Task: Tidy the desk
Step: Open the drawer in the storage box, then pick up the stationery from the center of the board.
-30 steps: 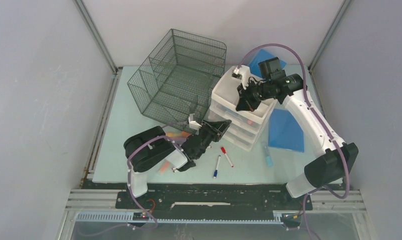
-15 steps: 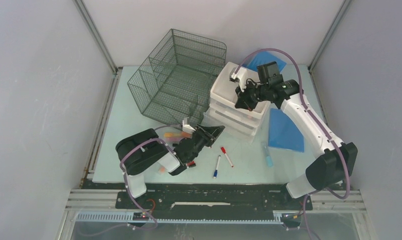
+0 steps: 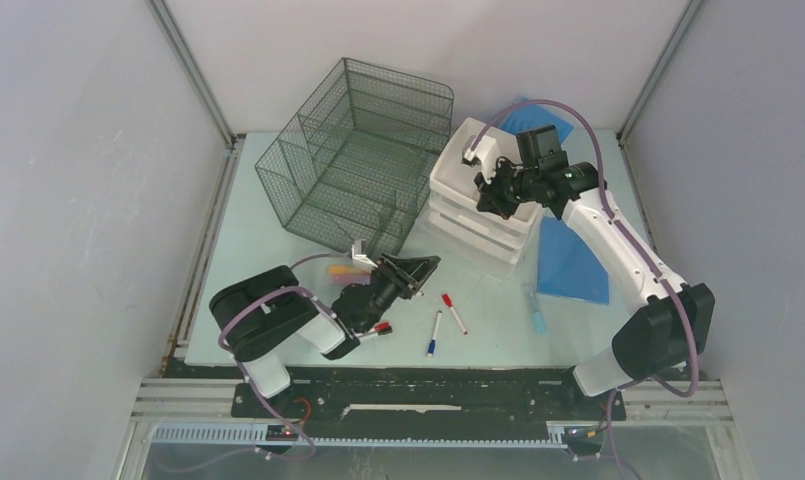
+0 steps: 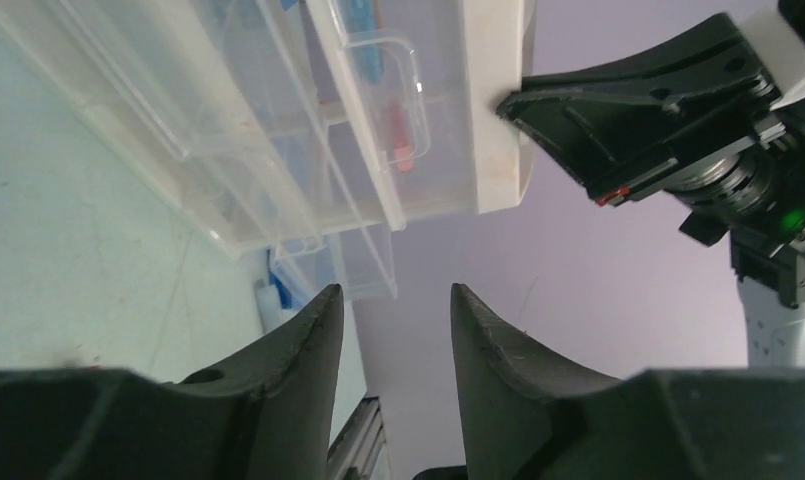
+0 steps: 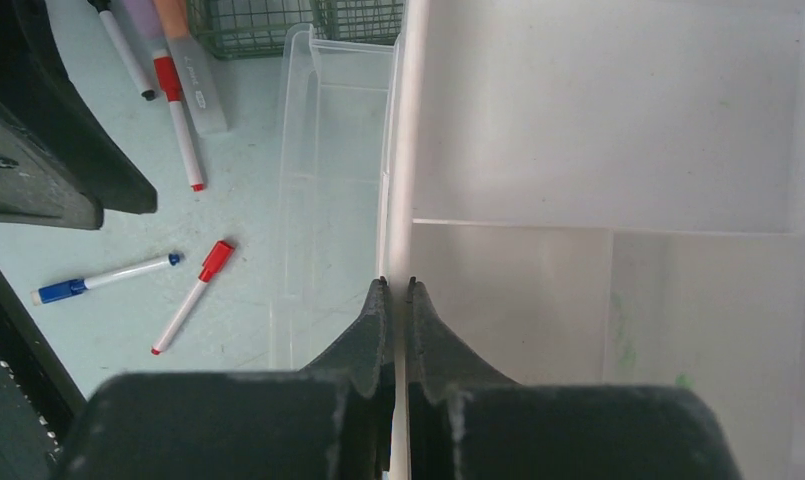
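Desk (image 3: 246,262) spans the whole floor of the cell, clutter mid-right. Mesh organizer (image 3: 363,150) at back left. Left gripper (image 4: 395,295) well above the desk, jaws partway apart, empty, pointing at the drawers. Red marker (image 3: 454,313) and blue marker (image 3: 433,334) lie loose just right of it. Drawer unit (image 3: 470,212) has a clear drawer pulled out. Right gripper (image 5: 396,287) is pinched tight on the unit's top rim. Blue folder (image 3: 573,262) lies flat at right. Step looks like shifting the unit. Next, likely: left gripper drops over a marker, closes, carries it to the drawer.
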Available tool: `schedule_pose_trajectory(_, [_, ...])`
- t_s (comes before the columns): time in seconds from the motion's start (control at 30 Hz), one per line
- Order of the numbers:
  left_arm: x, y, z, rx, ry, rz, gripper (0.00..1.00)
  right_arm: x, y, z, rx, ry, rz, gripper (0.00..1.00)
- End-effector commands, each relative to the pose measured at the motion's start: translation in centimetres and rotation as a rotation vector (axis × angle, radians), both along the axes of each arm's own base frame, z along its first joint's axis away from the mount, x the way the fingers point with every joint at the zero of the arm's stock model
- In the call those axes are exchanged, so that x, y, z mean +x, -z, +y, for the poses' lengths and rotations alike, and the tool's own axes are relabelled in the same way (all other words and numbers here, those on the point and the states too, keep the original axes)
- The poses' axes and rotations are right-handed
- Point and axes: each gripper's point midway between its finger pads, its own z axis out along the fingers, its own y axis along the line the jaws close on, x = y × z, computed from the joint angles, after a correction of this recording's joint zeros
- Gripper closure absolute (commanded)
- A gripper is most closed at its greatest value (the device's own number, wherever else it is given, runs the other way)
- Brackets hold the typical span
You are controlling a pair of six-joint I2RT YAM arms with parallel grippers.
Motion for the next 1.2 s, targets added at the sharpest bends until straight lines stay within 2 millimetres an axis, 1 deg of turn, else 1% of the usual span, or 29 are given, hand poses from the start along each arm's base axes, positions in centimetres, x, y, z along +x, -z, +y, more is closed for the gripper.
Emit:
schedule_pose_trajectory(0.0, [-1.2,-1.4,1.0,0.023,0.017,-0.082,0.52,0.3,0.9,-2.1,-0.089,-0.005,-0.023,1.0])
schedule_pose_trajectory(0.17, [-2.4,-2.4,3.5,0.128,-0.023,-0.22,0.48,0.1,0.6,-2.8,-0.101,-0.007,-0.03,1.0])
schedule_pose_trajectory(0.2, [-2.7,-2.5,4.1,0.152,-0.034,-0.249,0.46,-0.1,0.1,-2.7,-0.094,-0.013,-0.032,0.94])
schedule_pose_trajectory(0.23, [-3.0,-2.7,4.7,0.172,-0.043,-0.273,0.44,-0.4,-0.4,-2.6,-0.081,-0.02,-0.03,0.8])
schedule_pose_trajectory(0.3, [-3.5,-2.9,5.6,0.224,-0.052,-0.323,0.39,-1.2,-1.8,-2.2,-0.049,-0.036,-0.037,0.6])
schedule_pose_trajectory(0.33, [-3.7,-2.5,5.8,0.271,-0.046,-0.33,0.37,-1.7,-2.7,-2.0,-0.03,-0.044,-0.047,0.49])
schedule_pose_trajectory(0.37, [-3.8,-2.3,5.9,0.319,-0.043,-0.349,0.36,-2.1,-3.4,-1.8,-0.015,-0.049,-0.056,0.41])
schedule_pose_trajectory(0.43, [-3.9,-2.3,6.2,0.421,-0.036,-0.388,0.32,-3.1,-5.0,-1.5,0.01,-0.061,-0.076,0.31])
schedule_pose_trajectory(0.5, [-3.8,-2.3,6.9,0.526,-0.047,-0.419,0.29,-4.3,-6.4,-1.4,0.03,-0.069,-0.093,0.25])
schedule_pose_trajectory(0.57, [-3.7,-2.3,8.1,0.633,-0.073,-0.447,0.24,-5.8,-7.6,-1.3,0.049,-0.089,-0.114,0.22])
schedule_pose_trajectory(0.63, [-3.5,-3.1,9.9,0.694,-0.129,-0.47,0.15,-7.4,-8.5,-1.2,0.062,-0.109,-0.131,0.21])
schedule_pose_trajectory(0.7, [-3.5,-3.4,11.5,0.748,-0.182,-0.486,0.02,-9.0,-9.0,-1.4,0.081,-0.123,-0.142,0.19])
schedule_pose_trajectory(0.73, [-3.4,-3.4,12.4,0.771,-0.212,-0.481,0.0,-10.0,-9.2,-1.6,0.092,-0.133,-0.149,0.19])
schedule_pose_trajectory(0.77, [-3.4,-3.1,13.3,0.797,-0.23,-0.465,0.0,-11.0,-8.8,-1.6,0.104,-0.149,-0.135,0.19])
schedule_pose_trajectory(0.87, [-3.6,-3.3,15.2,0.82,-0.28,-0.442,0.0,-14.0,-7.6,-1.6,0.132,-0.222,-0.122,0.18])
schedule_pose_trajectory(0.97, [-4.2,-3.3,16.0,0.85,-0.269,-0.449,0.0,-16.8,-5.7,-1.8,0.143,-0.296,-0.109,0.17])
schedule_pose_trajectory(1.03, [-4.5,-3.1,16.3,0.872,-0.251,-0.443,0.0,-17.9,-4.1,-2.1,0.14,-0.316,-0.098,0.16])
schedule_pose_trajectory(1.1, [-4.8,-2.4,16.3,0.902,-0.219,-0.418,0.0,-19.0,-2.2,-2.4,0.133,-0.338,-0.076,0.14])
schedule_pose_trajectory(1.17, [-5.2,-1.4,16.2,0.932,-0.178,-0.384,0.02,-19.5,-0.2,-2.7,0.116,-0.343,-0.054,0.13])
